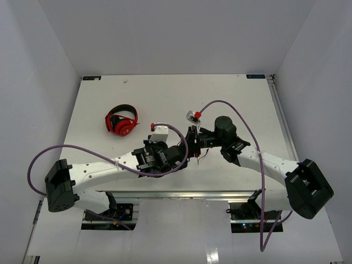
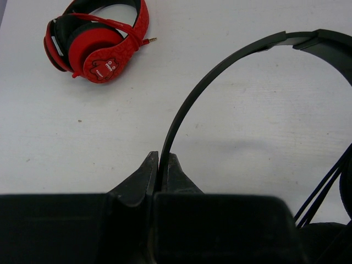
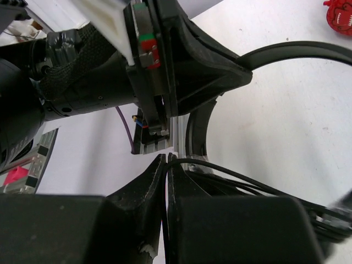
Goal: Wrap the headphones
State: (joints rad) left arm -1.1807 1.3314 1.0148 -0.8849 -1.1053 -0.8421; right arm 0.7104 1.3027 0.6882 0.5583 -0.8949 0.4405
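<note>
The black headphones are held up between my two arms at the table's middle (image 1: 193,144). In the left wrist view the thin black headband (image 2: 220,69) arcs up and to the right from my left gripper (image 2: 162,160), which is shut on it. In the right wrist view my right gripper (image 3: 167,160) is shut on the thin dark cable (image 3: 231,169), which runs right over several cable strands. The headband (image 3: 297,50) curves behind the left gripper's body there. The earcups are mostly hidden.
Red-and-black headphones (image 1: 121,120) lie on the table to the left of the arms, also seen in the left wrist view (image 2: 93,41). Purple arm cables loop over the table. White walls enclose the table on three sides.
</note>
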